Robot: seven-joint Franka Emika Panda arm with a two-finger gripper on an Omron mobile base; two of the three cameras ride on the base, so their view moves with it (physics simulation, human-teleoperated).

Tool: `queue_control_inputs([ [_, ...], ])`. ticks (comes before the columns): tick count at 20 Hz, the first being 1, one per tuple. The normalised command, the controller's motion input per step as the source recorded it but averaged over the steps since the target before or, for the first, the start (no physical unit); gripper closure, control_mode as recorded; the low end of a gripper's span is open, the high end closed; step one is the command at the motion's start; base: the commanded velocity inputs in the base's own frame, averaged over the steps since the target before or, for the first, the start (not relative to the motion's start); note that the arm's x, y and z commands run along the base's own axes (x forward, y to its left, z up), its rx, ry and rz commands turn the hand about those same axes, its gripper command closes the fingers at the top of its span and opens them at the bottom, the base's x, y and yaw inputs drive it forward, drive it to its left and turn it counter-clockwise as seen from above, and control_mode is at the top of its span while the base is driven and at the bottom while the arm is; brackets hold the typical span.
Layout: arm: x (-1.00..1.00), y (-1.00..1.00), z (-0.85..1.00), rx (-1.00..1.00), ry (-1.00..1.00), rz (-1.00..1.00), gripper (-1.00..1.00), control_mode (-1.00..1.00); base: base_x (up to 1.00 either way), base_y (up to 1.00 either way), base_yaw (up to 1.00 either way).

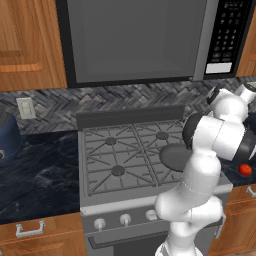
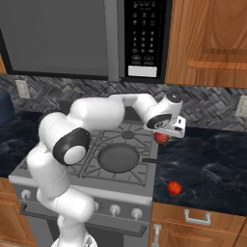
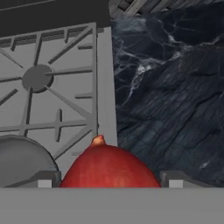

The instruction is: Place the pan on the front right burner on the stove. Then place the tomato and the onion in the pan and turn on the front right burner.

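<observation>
The dark pan (image 2: 118,157) sits on the stove (image 1: 107,155) over the front right burner, which it hides; its handle points right over the counter. In the left base view my arm covers part of the pan (image 1: 172,156). The dark red onion (image 2: 161,138) is right under my hand at the stove's right edge. In the hand view the onion (image 3: 109,168) fills the gap between both fingertips (image 3: 46,179), so my gripper (image 2: 163,134) is shut on it. The red tomato (image 2: 174,187) lies on the dark counter near its front edge. The pan's rim (image 3: 22,162) shows at the hand view's lower left.
A microwave (image 2: 96,34) hangs low over the stove, with wooden cabinets (image 2: 212,38) beside it. Dark marble counter (image 2: 212,164) extends right of the stove. Silver knobs (image 1: 125,219) line the stove front. A blue appliance (image 1: 7,137) stands at the far left.
</observation>
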Motion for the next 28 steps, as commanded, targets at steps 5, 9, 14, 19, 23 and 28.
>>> queue_control_inputs([
  [5,-0.37,0.60,0.23,0.00,0.00,0.00,1.00,-1.00,0.00,0.00,0.00],
  [9,-0.33,0.60,0.16,0.00,0.00,0.00,1.00,-1.00,0.00,0.00,0.00],
  [14,-0.21,0.47,0.05,0.00,0.00,0.00,1.00,-1.00,0.00,0.00,0.00],
  [19,-0.19,0.38,0.00,0.00,0.00,0.00,1.00,-1.00,0.00,0.00,0.00],
  [23,-0.14,0.32,0.00,-0.02,0.00,0.00,1.00,-1.00,0.00,0.00,0.00],
  [28,-0.06,0.43,0.00,0.00,0.00,0.00,1.00,-1.00,0.00,0.00,0.00],
])
